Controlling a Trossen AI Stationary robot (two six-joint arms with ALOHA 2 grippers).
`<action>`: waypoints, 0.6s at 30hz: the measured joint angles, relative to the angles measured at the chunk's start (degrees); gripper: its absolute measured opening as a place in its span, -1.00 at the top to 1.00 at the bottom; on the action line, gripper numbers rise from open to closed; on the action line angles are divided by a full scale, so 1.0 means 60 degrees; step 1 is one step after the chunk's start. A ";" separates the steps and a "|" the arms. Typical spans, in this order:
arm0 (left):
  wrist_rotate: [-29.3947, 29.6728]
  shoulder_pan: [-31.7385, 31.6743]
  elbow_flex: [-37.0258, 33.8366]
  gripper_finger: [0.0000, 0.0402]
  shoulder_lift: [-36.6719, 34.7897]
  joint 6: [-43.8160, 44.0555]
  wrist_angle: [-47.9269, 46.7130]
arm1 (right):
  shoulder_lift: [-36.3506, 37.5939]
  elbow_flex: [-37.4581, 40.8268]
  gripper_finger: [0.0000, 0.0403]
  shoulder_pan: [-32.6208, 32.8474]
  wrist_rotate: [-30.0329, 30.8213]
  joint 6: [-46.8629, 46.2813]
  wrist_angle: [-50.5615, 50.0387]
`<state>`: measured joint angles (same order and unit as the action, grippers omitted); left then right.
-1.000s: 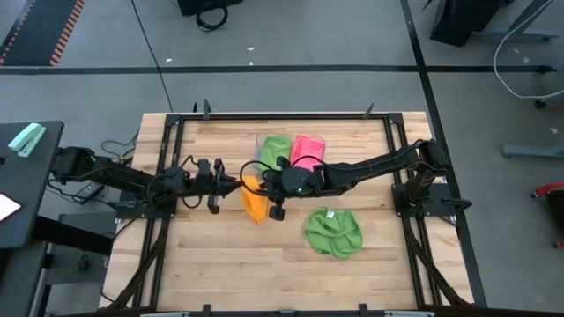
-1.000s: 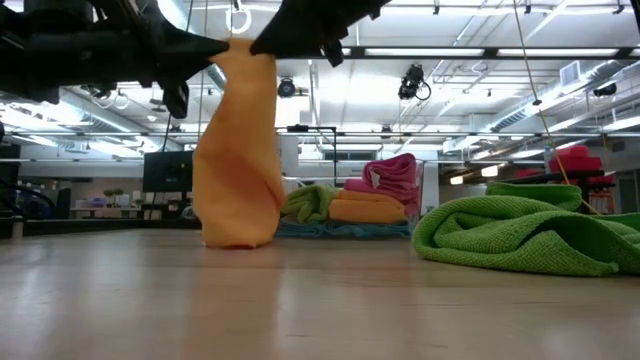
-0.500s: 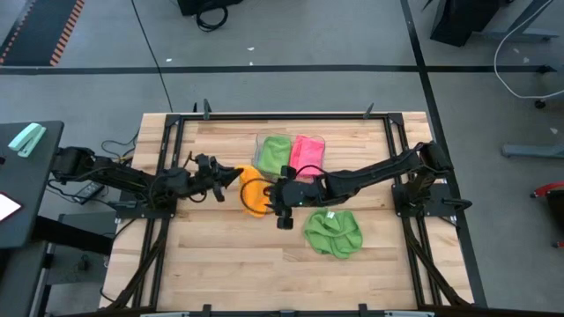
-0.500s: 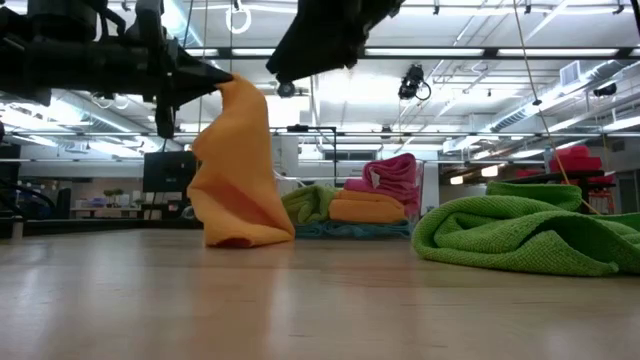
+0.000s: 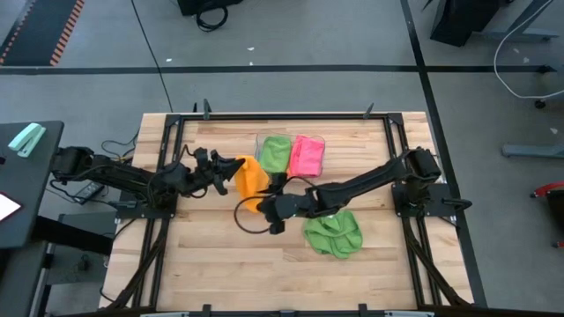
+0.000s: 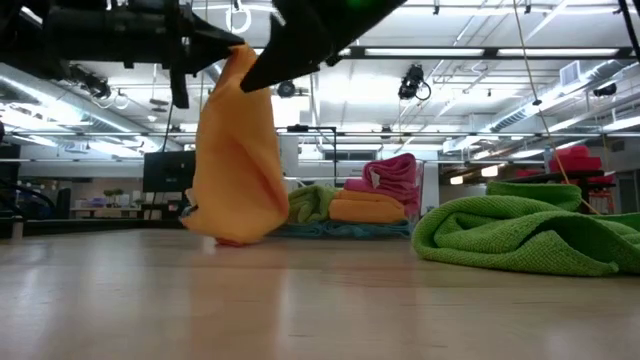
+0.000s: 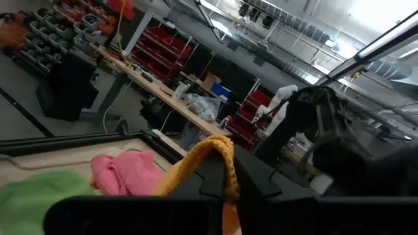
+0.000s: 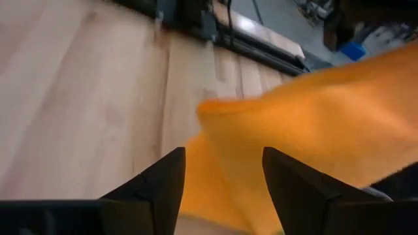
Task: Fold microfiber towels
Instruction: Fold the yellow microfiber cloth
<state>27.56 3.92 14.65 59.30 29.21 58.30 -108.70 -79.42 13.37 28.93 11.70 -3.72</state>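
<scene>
From my remote station I see the left gripper [image 5: 227, 167] pinching the top edge of the orange towel [image 5: 251, 180], holding it up so it hangs with its lower end brushing the wooden worktop [image 5: 211, 255]. My right gripper [image 5: 269, 210] sits beside the upper part of the hanging cloth, its fingers [image 8: 160, 189] spread apart and holding nothing, the orange fabric just ahead of them. A crumpled green towel [image 5: 331, 233] lies on the worktop to the right of that gripper. Farther back, folded green [image 5: 277, 152] and pink [image 5: 307, 154] towels rest side by side in a clear tray [image 5: 257, 141]
</scene>
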 joint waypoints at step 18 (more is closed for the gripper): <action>0.0483 -0.0209 0.0023 0.87 0.0002 -0.0830 0.2126 | -0.0366 0.0004 -0.44 0.0083 0.1501 0.1886 0.1770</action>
<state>30.46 2.67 14.79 59.31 24.23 71.06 -110.89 -79.40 13.87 37.94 23.02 6.90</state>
